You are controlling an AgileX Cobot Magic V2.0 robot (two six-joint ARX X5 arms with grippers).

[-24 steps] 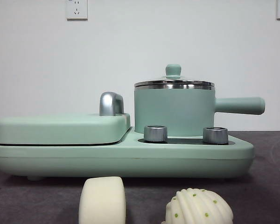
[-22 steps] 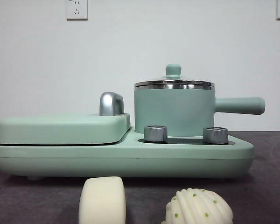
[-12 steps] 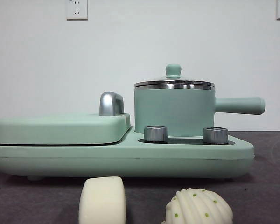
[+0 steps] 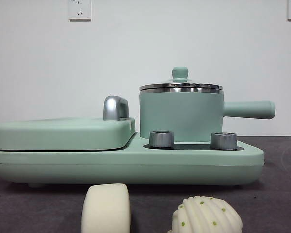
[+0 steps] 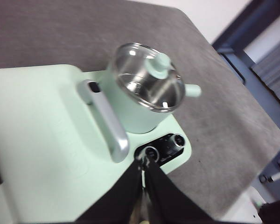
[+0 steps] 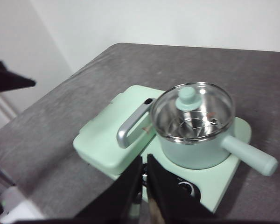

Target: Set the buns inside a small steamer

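Observation:
The smooth rounded-rectangular bun [image 4: 106, 208] and the pleated bun with green specks [image 4: 206, 215] lie on the dark table in front of the appliance, nearest the front camera. The small steamer [image 4: 180, 114] stands on the right of the mint-green base, with its glass lid [image 4: 180, 73] on and its long handle [image 4: 249, 109] pointing right. It also shows in the left wrist view [image 5: 130, 109] and the right wrist view [image 6: 191, 149]. My left gripper [image 5: 143, 163] and right gripper [image 6: 144, 161] are shut and empty, high above the appliance. Neither wrist view shows the buns.
The flat hinged griddle [image 4: 63, 133] with its chrome handle [image 4: 115, 108] fills the left of the base [image 4: 136, 165]. Two steel knobs [image 4: 161, 139] [image 4: 223, 141] sit in front of the steamer. The grey table's edge is near on the right in the left wrist view [image 5: 252, 140].

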